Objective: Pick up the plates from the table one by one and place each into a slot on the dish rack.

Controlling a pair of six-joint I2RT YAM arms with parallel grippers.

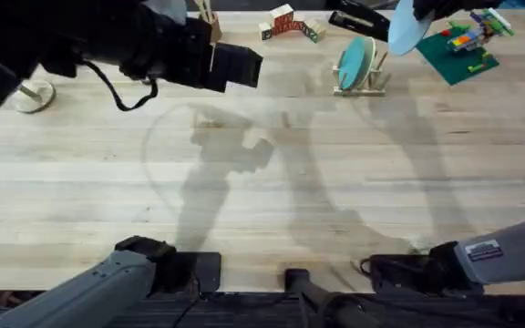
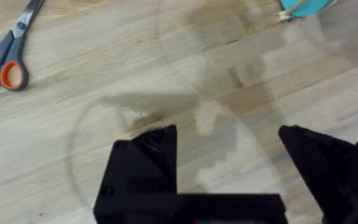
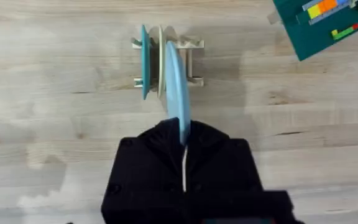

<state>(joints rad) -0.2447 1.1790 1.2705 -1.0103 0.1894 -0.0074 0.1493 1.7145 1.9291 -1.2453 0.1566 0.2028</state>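
The dish rack stands at the back right of the table. A teal plate stands upright in one of its slots, also seen in the right wrist view as teal plate in the rack. My right gripper is shut on the pale blue plate, held on edge just above the rack; overhead, that plate hangs up and to the right of the rack. My left gripper is open and empty above bare wood, at the back left.
A cream plate stands in the rack beside the teal one. A green baseplate with bricks lies right of the rack. Toy blocks and a black tool sit at the back. Orange-handled scissors lie near the left arm.
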